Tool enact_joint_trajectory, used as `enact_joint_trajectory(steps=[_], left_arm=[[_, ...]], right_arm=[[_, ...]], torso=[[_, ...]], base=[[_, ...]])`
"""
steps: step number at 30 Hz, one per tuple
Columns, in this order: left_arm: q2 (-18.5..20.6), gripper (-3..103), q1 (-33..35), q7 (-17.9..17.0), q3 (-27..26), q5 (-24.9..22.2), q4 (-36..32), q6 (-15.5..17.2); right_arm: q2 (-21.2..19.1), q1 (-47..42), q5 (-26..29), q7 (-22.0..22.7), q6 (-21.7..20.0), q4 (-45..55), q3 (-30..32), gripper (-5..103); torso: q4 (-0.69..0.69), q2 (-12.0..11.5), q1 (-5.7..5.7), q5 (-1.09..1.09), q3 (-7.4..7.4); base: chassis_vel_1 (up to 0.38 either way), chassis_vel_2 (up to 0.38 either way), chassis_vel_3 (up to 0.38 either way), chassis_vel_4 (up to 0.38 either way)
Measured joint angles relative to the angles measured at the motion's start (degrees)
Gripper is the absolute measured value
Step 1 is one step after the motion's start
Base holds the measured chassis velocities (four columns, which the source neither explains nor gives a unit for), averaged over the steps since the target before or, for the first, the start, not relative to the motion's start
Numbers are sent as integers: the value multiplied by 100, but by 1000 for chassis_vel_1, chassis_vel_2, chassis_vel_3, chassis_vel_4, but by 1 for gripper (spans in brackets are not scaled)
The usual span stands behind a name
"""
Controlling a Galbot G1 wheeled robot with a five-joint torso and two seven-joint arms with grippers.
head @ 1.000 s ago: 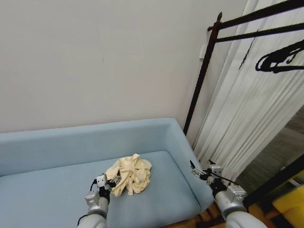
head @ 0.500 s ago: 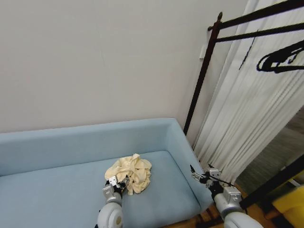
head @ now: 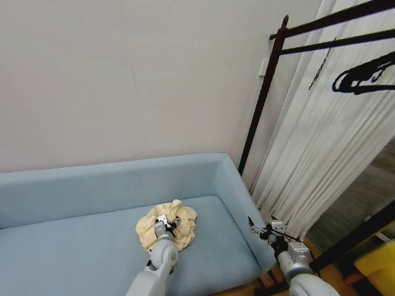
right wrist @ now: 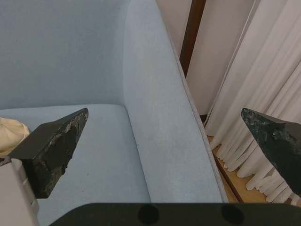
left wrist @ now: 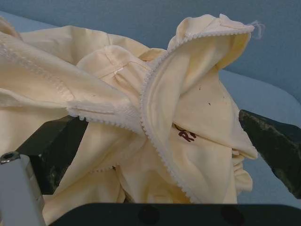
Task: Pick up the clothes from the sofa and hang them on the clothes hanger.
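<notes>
straddling crumpled clothes [head: 185,229], left gripper [head: 165,221] spread, partly under cloth

One readable trace for me: dark red printed mark [left wrist: 186,136] on cream garment [left wrist: 200,89], seen through left wrist camera; sits on inner face of raised fold, just beside scalloped seam edge; first character looks to me like capital R; next stroke cut off where cloth tucks under; word as whole not legible; small dark specks higher on same fold, too small for me to read as letters; nothing else I can read.
</notes>
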Motion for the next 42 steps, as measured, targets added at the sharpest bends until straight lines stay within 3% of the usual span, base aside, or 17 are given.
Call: enact_joint_trajectory(steps=[17,18,20,25,28,29,31,33,34,35,37,41,42], left_arm=[[-70,103,-275,-118,-158,8,549,-116],[-60,98,-294,-104,-130,8,593,-125],[-61,98,-311,-92,-102,3,638,-133],[-111,77,-378,-77,-62,-3,830,-204],[-125,72,-390,-76,-66,-4,860,-212],[-136,60,-403,-76,-75,-4,906,-230],[-143,60,-411,-76,-83,-3,932,-244],[-148,50,-419,-76,-94,-3,963,-259],[-155,50,-423,-76,-106,-2,981,-267],[-170,39,-425,-76,-130,4,1007,-287],[-176,39,-425,-77,-142,7,1014,-298],[-177,18,-365,-95,-171,99,1006,-361],[-177,18,-365,-95,-171,99,1006,-361]], right_arm=[[58,205,-13,14,37,-232,-59,100],[84,225,-29,12,61,-263,-62,100],[102,236,-36,10,73,-279,-63,100],[140,253,-50,9,100,-304,-58,100],[136,257,-50,9,106,-314,-48,100],[130,266,-50,10,109,-325,-38,100],[127,274,-50,9,110,-332,-36,100],[125,285,-50,9,110,-341,-37,100],[125,293,-50,10,110,-347,-38,100],[129,303,-51,5,110,-361,-46,100],[132,306,-53,4,110,-365,-50,100],[154,312,-72,-1,112,-383,-57,100],[154,312,-72,-1,112,-383,-57,100]], torso=[[1,0,0,-1,0],[1,0,0,-1,0],[1,0,0,-1,0],[1,0,0,-1,0],[1,0,0,-1,0],[1,0,0,-1,0],[1,0,0,-1,0],[1,0,0,-1,0],[1,0,-1,-1,0],[1,0,0,-1,0],[1,0,-1,-1,0],[0,0,0,-1,0],[0,0,0,-1,0]], base=[[0,0,0,0],[0,0,0,0],[0,0,0,0],[0,0,0,0],[0,0,0,0],[0,0,0,0],[0,0,0,0],[0,0,0,0],[0,0,0,0],[0,0,0,0],[0,0,0,0],[0,0,0,0],[0,0,0,0]])
